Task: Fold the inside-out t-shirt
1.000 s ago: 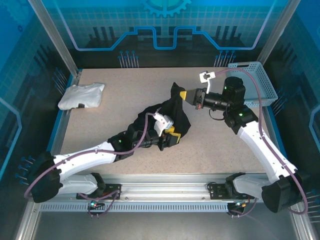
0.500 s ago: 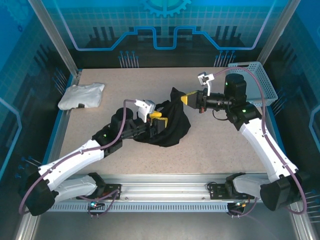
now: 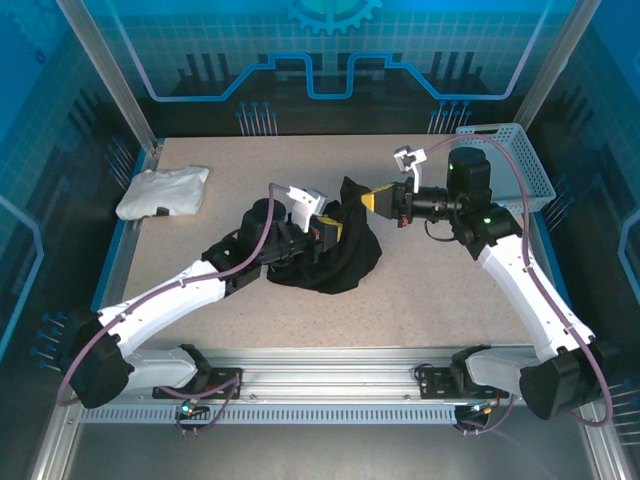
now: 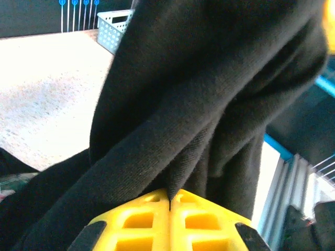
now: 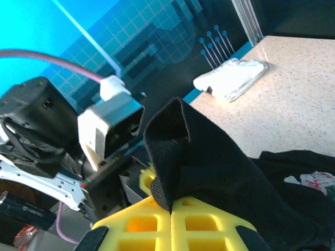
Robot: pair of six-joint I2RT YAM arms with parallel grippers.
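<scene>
T-shirt (image 3: 338, 255): black, bunched mid-way across the table (image 3: 450, 290), with its top raised between my two grippers.
Left gripper (image 4: 170, 194): mine, clamped on a thick fold, the yellow pads meeting through the cloth.
Right gripper (image 5: 171, 205): mine, pinching a hem edge held high, I judge so the body hangs open.
White garment (image 3: 163, 191): far-left corner, well apart.
Stage: early, nothing laid flat yet.

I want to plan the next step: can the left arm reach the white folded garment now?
Probably not freely: the left gripper is shut on the black t-shirt, which the right gripper also grips. The white garment lies on its side, with only table between.
</scene>
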